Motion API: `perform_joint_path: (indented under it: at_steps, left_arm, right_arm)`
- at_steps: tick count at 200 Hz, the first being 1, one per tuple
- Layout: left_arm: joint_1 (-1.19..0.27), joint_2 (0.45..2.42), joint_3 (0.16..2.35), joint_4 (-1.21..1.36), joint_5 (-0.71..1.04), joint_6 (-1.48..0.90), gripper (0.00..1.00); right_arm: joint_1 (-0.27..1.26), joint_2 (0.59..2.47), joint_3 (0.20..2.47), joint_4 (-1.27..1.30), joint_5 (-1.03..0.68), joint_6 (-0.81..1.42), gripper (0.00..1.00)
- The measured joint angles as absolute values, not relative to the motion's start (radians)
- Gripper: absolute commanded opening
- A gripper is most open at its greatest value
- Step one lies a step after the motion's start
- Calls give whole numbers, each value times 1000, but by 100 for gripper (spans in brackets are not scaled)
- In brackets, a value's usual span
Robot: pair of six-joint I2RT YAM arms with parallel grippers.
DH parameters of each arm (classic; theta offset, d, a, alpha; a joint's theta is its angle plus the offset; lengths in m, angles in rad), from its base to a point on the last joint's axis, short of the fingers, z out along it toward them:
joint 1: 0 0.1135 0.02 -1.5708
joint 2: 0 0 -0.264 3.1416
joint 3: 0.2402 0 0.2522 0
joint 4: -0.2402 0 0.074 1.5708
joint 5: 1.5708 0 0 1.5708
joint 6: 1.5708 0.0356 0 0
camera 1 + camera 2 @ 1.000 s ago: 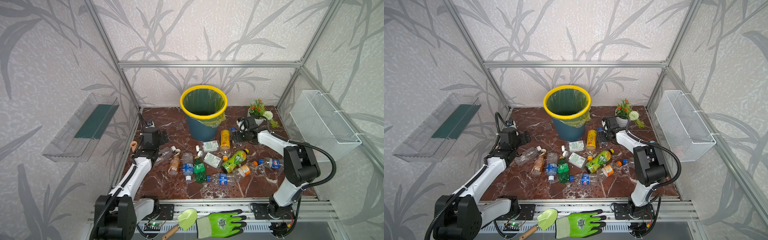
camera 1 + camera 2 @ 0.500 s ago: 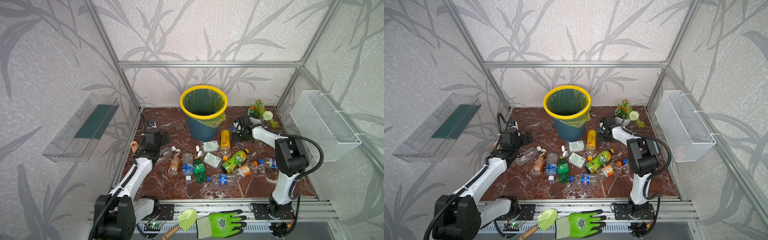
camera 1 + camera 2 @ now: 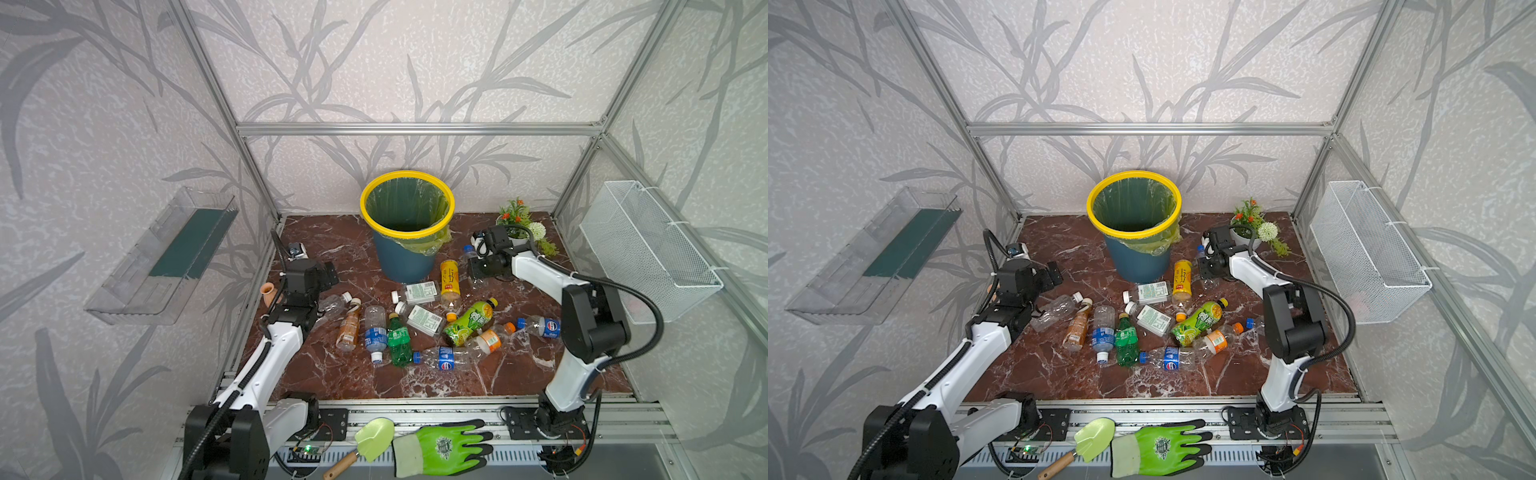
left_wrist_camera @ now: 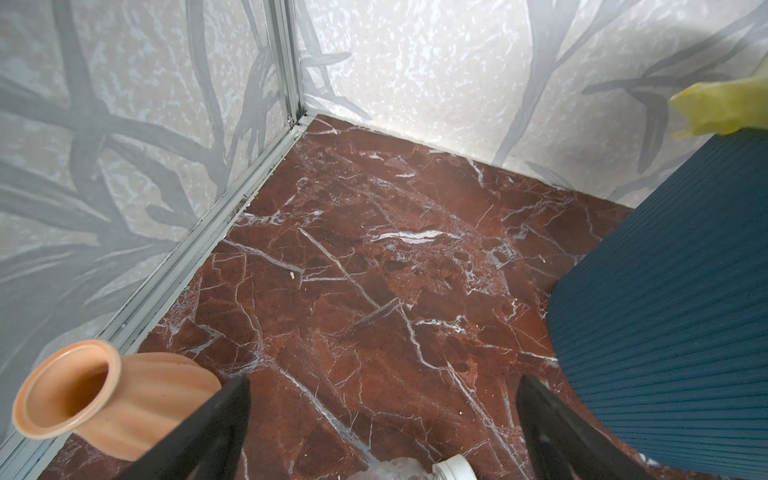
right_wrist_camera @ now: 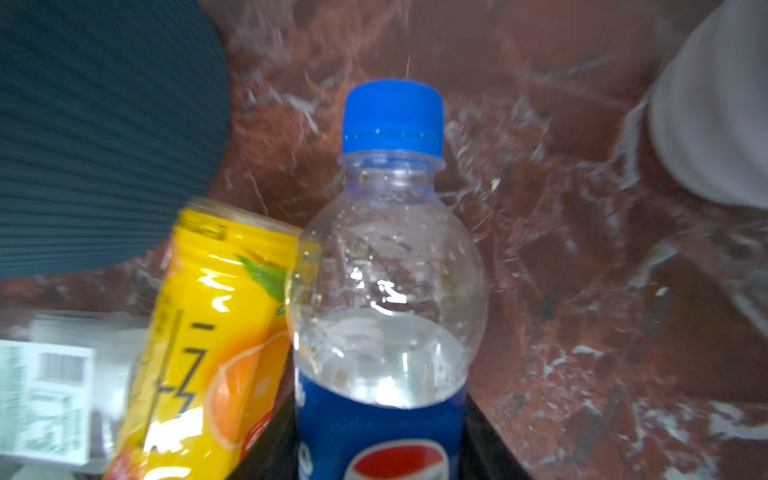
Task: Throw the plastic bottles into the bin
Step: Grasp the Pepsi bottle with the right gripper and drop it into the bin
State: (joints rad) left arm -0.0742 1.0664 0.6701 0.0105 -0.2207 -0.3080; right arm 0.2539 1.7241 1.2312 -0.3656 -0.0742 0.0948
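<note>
The right tool pinches a clear, blue-capped, blue-labelled bottle; the left tool stands spread.

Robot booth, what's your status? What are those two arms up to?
Right fingers shut on the blue-capped Pepsi bottle. Left fingers open, empty, above a clear bottle by the terracotta vase. Yellow bottle crowds the Pepsi bottle; bin close by.

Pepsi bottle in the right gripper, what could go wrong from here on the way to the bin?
The yellow bottle seems to rest against the Pepsi bottle that the right gripper is shut on, so lifting may drag or roll it. The grip sits down at the label, so the bottle might tilt or slip. The bin stands much taller than the bottles, and a low swing could strike its yellow rim.
</note>
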Motion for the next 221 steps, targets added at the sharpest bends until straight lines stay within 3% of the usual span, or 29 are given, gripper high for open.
perform_joint_path:
  at_steps: [48,87,113,146,193,221]
  left_arm:
    - [-75,1028,656,18,-198,-334,99]
    - [-88,962,644,34,-128,-331,99]
    - [-128,929,644,38,-104,-315,99]
    - [-220,904,654,34,-107,-282,99]
    - [-276,896,721,7,-126,-256,99]
    - [-276,893,740,-6,-144,-252,99]
  right_arm:
    - [244,1170,984,54,-125,141,51]
    - [250,978,962,336,-180,214,52]
    - [274,1045,1079,399,-227,270,52]
    - [392,1298,1319,355,-276,287,53]
    - [470,1655,1576,12,-273,233,89]
    - [467,1622,1591,-97,-202,164,95]
